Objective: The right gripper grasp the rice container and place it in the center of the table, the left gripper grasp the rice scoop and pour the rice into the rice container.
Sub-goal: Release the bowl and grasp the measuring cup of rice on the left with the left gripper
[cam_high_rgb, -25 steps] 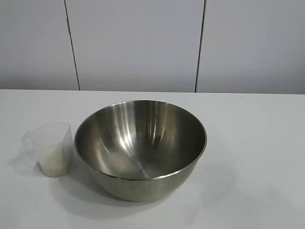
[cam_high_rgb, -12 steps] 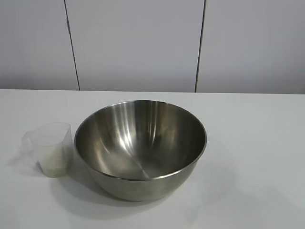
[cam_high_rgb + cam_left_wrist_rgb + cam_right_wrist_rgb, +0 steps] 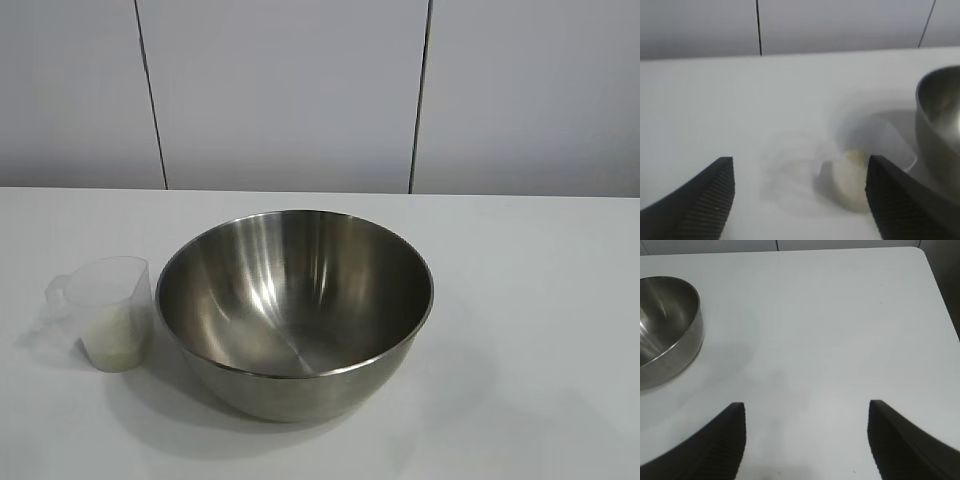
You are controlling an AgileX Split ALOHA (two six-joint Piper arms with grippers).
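The rice container [image 3: 295, 310], a wide shiny steel bowl, stands in the middle of the white table [image 3: 540, 300]. Just to its left stands the rice scoop [image 3: 108, 312], a small clear cup holding white rice [image 3: 113, 340]. No arm shows in the exterior view. In the left wrist view my left gripper [image 3: 800, 167] is open above the table, with the rice scoop [image 3: 852, 177] ahead near one fingertip and the rice container's rim [image 3: 937, 125] beyond. My right gripper [image 3: 807, 407] is open over bare table, the rice container [image 3: 667, 330] off to one side.
A pale panelled wall [image 3: 290, 90] with dark seams runs behind the table. The table's edge and a rounded corner [image 3: 920, 252] show in the right wrist view.
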